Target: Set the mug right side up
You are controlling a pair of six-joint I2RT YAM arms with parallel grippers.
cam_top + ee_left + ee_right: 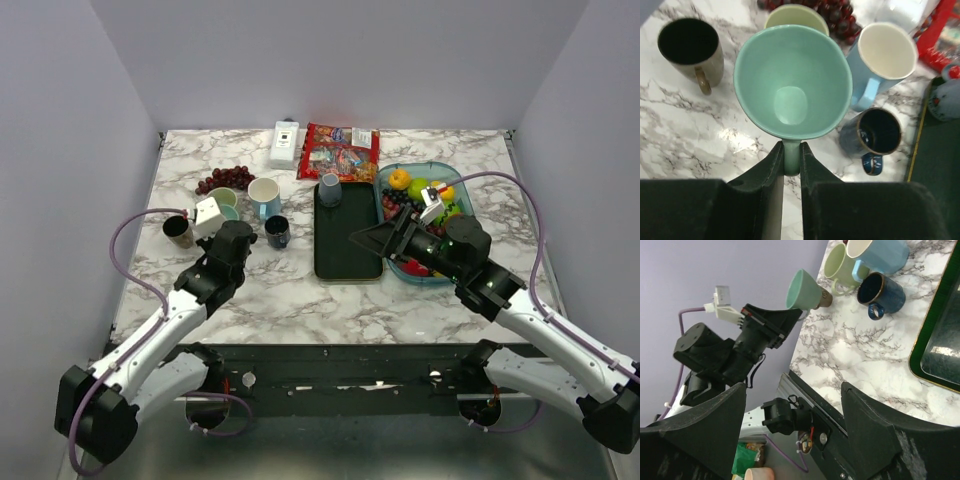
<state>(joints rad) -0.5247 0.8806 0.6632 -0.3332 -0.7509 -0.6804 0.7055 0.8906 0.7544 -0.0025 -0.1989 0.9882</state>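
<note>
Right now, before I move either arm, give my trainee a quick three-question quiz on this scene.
1. True or false: the right gripper is shut on a piece of fruit.
2. The left gripper holds the teal mug by its: A) rim B) handle C) base.
3. How many other mugs stand upright on the marble table?

Key: 1 false, it is open and holds nothing; 2 B; 3 four.
</note>
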